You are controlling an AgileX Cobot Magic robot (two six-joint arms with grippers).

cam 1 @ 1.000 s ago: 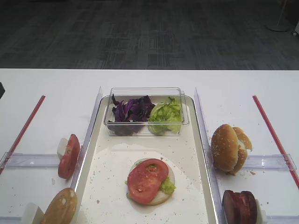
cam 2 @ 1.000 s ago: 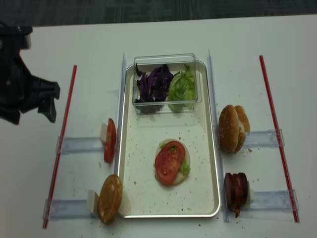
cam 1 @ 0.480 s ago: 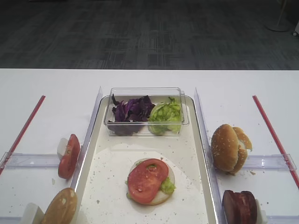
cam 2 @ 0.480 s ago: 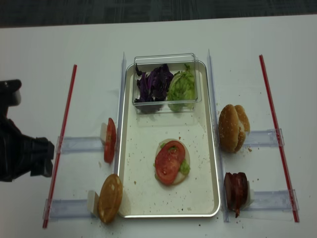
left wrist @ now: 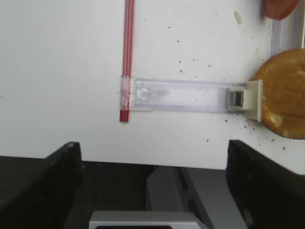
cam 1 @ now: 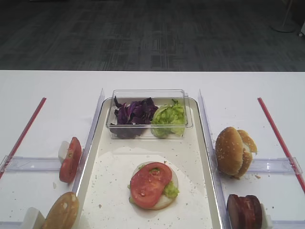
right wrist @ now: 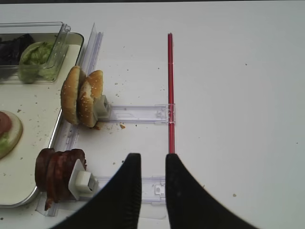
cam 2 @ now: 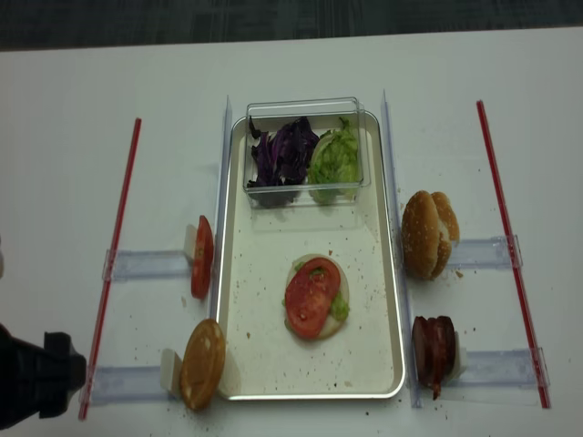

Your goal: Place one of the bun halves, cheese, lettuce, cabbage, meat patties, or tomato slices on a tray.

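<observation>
The silvery tray (cam 1: 114,195) (cam 2: 264,350) holds a bun half topped with lettuce and a tomato slice (cam 1: 150,183) (cam 2: 311,296). At its far end a clear tub holds purple cabbage (cam 1: 134,113) and green lettuce (cam 1: 168,118). Left of the tray a tomato slice (cam 1: 70,160) and a bun half (cam 1: 63,212) (left wrist: 281,93) stand on edge. On the right stand bun halves (cam 1: 233,151) (right wrist: 81,97) and meat patties (cam 1: 244,211) (right wrist: 57,171). Cheese is out of view. My left gripper (left wrist: 152,145) is open and empty over the table's near edge. My right gripper (right wrist: 152,157) is partly open and empty, right of the patties.
Two red strips (cam 2: 114,246) (cam 2: 506,228) run along the table either side of the tray. Clear plastic rails (left wrist: 183,95) (right wrist: 138,113) hold the upright food pieces. My left arm (cam 2: 32,387) shows dark at the near left corner. Crumbs are scattered about.
My left arm has drawn back from the far left of the table toward the near left corner. The food and the right gripper have not moved.
</observation>
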